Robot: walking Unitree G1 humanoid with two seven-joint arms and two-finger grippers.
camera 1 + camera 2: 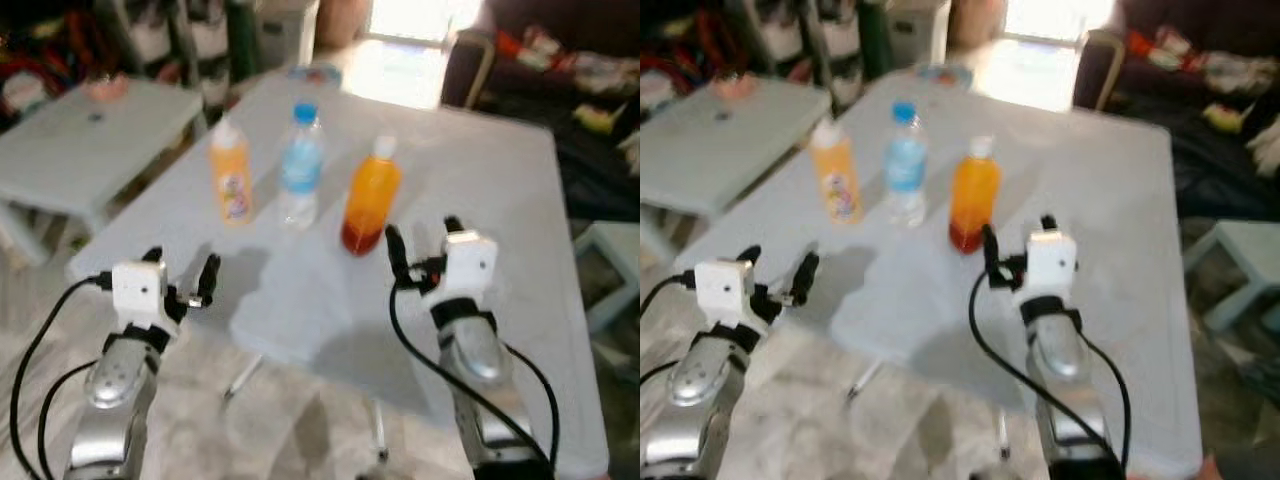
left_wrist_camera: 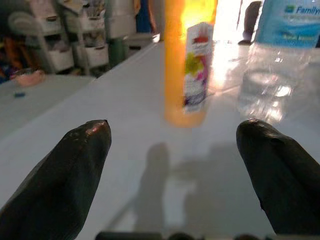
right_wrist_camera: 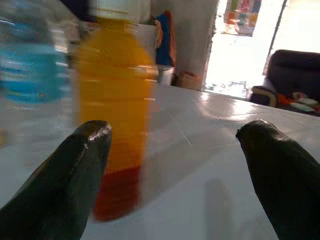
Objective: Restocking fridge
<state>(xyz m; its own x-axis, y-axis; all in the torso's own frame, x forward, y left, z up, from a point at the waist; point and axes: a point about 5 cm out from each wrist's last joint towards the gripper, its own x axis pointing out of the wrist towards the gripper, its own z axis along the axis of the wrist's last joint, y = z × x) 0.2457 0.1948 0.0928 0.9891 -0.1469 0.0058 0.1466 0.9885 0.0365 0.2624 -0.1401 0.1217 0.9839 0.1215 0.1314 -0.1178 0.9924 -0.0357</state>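
Note:
Three bottles stand in a row on the white table (image 1: 500, 200): a small orange bottle with a printed label (image 1: 230, 175), a clear water bottle with a blue cap and label (image 1: 300, 165), and an orange juice bottle with a white cap (image 1: 372, 200). My right gripper (image 1: 420, 245) is open, just short of the juice bottle (image 3: 117, 115) and slightly to its right. My left gripper (image 1: 182, 278) is open near the table's front left corner, pointing at the labelled bottle (image 2: 190, 60) with the water bottle (image 2: 280, 55) beside it.
A second white table (image 1: 90, 140) stands to the left with a pink item on it. A dark sofa (image 1: 590, 70) runs along the right, with a pale stool (image 1: 610, 270) below it. Shelves and storage bins line the back wall. A small blue item lies at the table's far edge.

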